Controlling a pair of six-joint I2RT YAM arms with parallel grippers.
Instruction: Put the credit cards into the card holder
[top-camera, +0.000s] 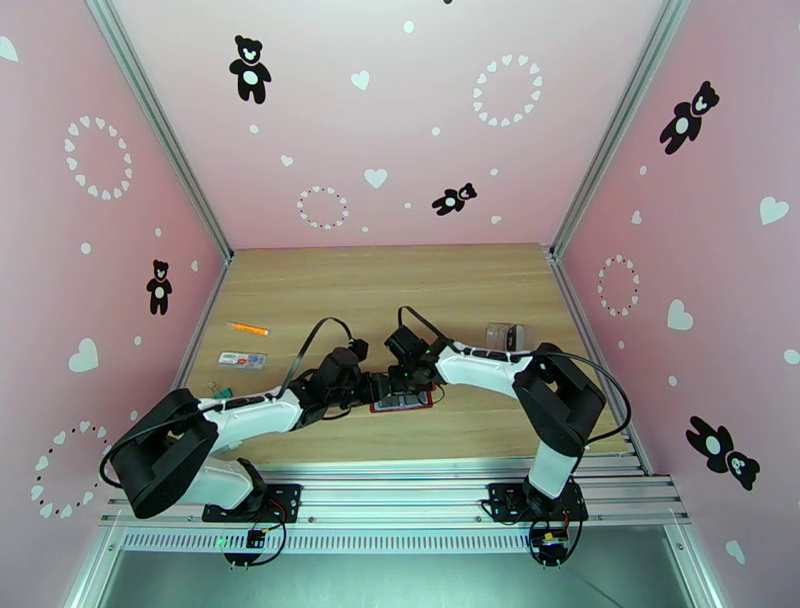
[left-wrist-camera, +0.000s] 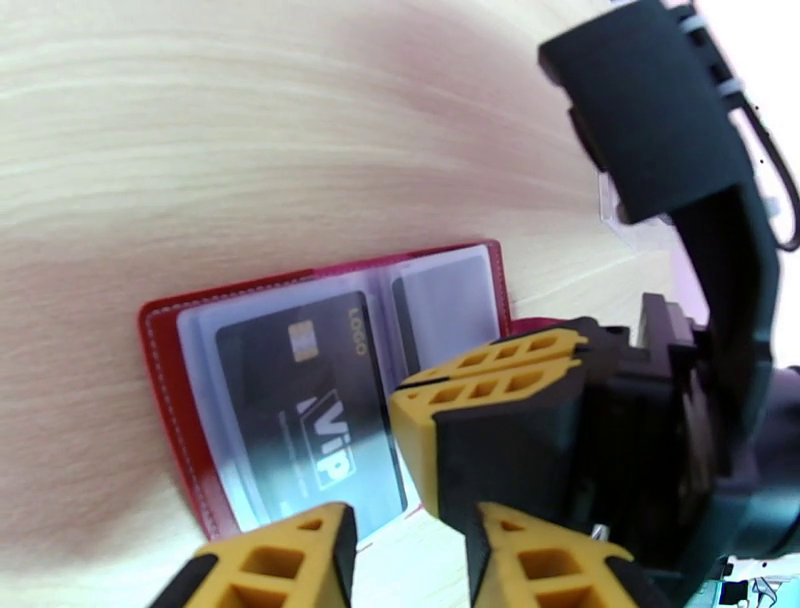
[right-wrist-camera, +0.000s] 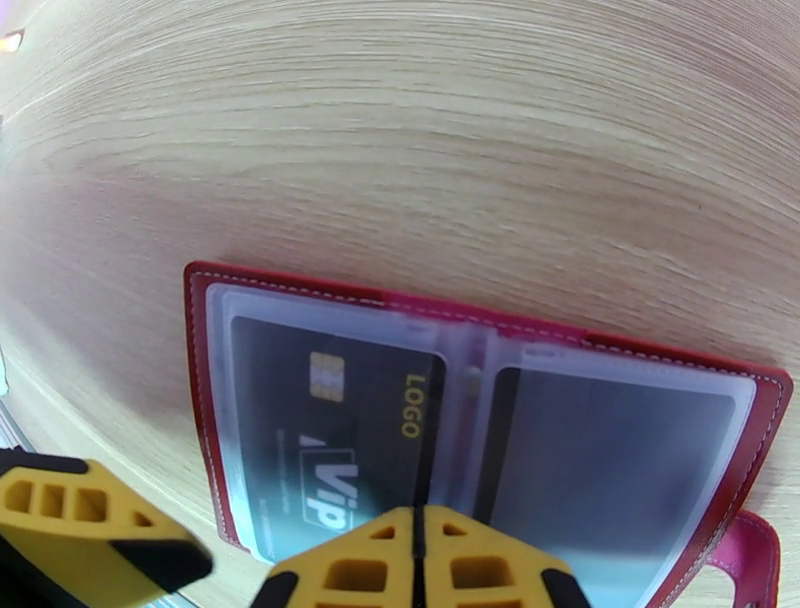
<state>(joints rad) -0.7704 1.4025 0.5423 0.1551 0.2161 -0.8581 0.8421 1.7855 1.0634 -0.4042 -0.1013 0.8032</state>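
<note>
The dark-red card holder (top-camera: 400, 403) (left-wrist-camera: 165, 400) (right-wrist-camera: 200, 380) lies open and flat on the table between both arms. A black VIP credit card (left-wrist-camera: 300, 420) (right-wrist-camera: 330, 430) sits in its left clear sleeve. A dark grey card (left-wrist-camera: 445, 300) (right-wrist-camera: 610, 450) sits in the right sleeve. My right gripper (top-camera: 410, 383) (left-wrist-camera: 410, 395) (right-wrist-camera: 415, 545) is shut, its tips together over the holder's middle fold at the near edge. My left gripper (top-camera: 377, 386) (left-wrist-camera: 410, 560) hovers over the holder's near edge with its fingers apart and nothing seen between them. The snap tab (right-wrist-camera: 745, 555) sticks out at the right.
An orange pen (top-camera: 247, 328) and a white-and-red strip (top-camera: 242, 359) lie at the table's left side. A clear plastic case (top-camera: 503, 335) stands to the right, behind my right arm. Bare wooden table (top-camera: 400, 280) stretches to the pink back wall.
</note>
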